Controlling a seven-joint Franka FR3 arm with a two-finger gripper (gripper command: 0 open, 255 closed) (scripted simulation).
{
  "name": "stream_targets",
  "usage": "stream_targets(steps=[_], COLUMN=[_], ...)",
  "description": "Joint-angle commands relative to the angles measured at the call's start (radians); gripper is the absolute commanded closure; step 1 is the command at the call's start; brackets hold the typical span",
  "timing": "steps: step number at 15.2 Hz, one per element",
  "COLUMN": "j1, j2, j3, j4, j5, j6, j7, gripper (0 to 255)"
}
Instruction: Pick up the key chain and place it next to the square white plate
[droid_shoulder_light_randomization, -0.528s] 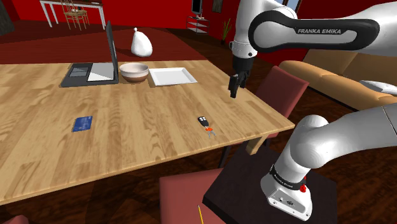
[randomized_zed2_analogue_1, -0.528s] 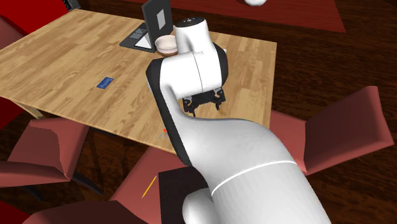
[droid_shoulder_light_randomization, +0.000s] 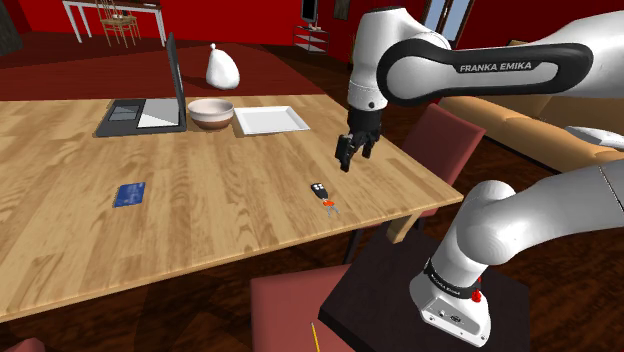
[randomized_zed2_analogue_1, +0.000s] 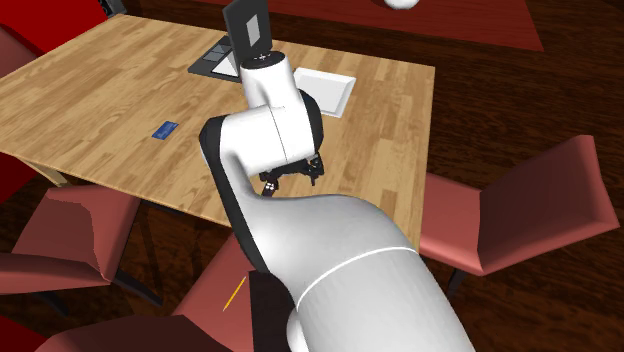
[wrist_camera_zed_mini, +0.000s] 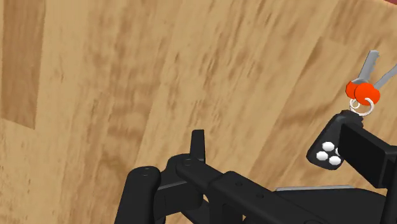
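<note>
The key chain (droid_shoulder_light_randomization: 321, 195) lies on the wooden table (droid_shoulder_light_randomization: 200, 210) near its front right corner: a black fob, an orange tag and small keys. My gripper (droid_shoulder_light_randomization: 347, 155) hangs open a little above the table, just behind and to the right of the key chain in the shoulder view. In the second exterior view the gripper (randomized_zed2_analogue_1: 290, 178) points down, fingers apart and holding nothing. In the wrist view the black fob (wrist_camera_zed_mini: 353, 151) with white buttons and the orange tag (wrist_camera_zed_mini: 363, 93) lie off to one side of a finger (wrist_camera_zed_mini: 198, 146). The square white plate (droid_shoulder_light_randomization: 270, 120) sits further back.
A bowl (droid_shoulder_light_randomization: 211, 112) and an open laptop (droid_shoulder_light_randomization: 150, 100) stand left of the plate. A blue card (droid_shoulder_light_randomization: 129, 193) lies at the table's left. Red chairs (droid_shoulder_light_randomization: 445, 140) flank the near and right table edges. A white bag (droid_shoulder_light_randomization: 221, 68) sits on the floor behind.
The gripper has dropped lower and shifted toward the shoulder view's left, closer to the key chain. The arm's wrist is still over the table. The key chain has not moved.
</note>
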Motion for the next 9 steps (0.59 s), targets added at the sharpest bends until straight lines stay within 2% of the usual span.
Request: stream_targets(steps=[1,6,9], j1=[0.001,-0.003,-0.004], j2=[0.022,0.112,0.124], j3=[0.042,0.158,0.168], j4=[-0.007,0.004,-0.016], j5=[0.041,0.124,0.129], j6=[0.046,0.174,0.209], j7=[0.091,0.309,0.319], gripper=[0,0,0])
